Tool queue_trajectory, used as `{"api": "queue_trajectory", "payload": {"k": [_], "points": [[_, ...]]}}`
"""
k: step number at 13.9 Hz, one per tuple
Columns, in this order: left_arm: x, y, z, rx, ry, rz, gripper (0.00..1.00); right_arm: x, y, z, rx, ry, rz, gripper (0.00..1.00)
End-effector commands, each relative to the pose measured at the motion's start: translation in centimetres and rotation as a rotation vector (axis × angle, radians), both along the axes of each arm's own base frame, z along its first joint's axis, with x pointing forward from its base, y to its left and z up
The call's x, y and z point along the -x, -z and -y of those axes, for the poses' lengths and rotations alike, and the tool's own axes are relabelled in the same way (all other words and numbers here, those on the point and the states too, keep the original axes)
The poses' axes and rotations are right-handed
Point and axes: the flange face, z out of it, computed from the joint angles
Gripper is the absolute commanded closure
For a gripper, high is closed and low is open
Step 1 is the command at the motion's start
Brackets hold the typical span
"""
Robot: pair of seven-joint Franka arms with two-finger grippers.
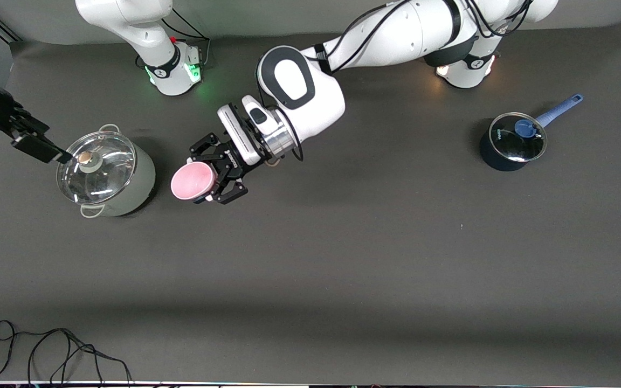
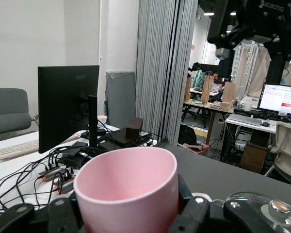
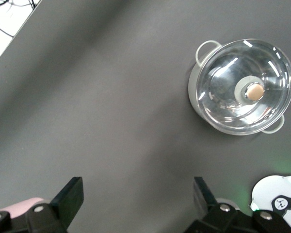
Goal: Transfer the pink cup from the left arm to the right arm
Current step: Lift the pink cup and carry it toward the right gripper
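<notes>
I see the left gripper (image 1: 214,180) closed around the pink cup (image 1: 193,181) — the cup sits between its fingers, upright above the table (image 1: 343,258), just beside the lidded grey pot (image 1: 107,171). The right gripper (image 3: 136,199) hangs over that pot, fingers spread wide, holding nothing.

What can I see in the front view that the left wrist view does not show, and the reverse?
Only the front view shows the blue-handled saucepan at the left arm's end of the table, the open right gripper over the edge of the pale green pot, and a loose black cable on the table.

Only the left wrist view shows the room: a monitor, a keyboard and desks.

Both show the pink cup held in the left gripper, and the pot's glass lid.
</notes>
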Motion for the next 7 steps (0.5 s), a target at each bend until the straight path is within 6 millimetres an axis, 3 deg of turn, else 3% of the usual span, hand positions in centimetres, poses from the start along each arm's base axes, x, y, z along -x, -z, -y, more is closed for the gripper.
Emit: {"api": "queue_trajectory", "payload": {"k": [1, 4, 7], "points": [[0.4, -1.6, -0.2, 0.007, -0.027, -0.002, 1.0, -2.5, -1.0, -3.1, 0.019, -0.021, -0.052, 0.0], [0.6, -1.3, 0.0, 0.006, -0.03, -0.01, 1.0, -3.7, -1.5, -8.0, 0.06, -0.075, -0.11, 0.0], [0.1, -1.2, -0.3, -0.005, -0.052, -0.006, 1.0, -3.0, -1.3, -13.4, 0.08, -0.097, -0.118, 0.0]]}}
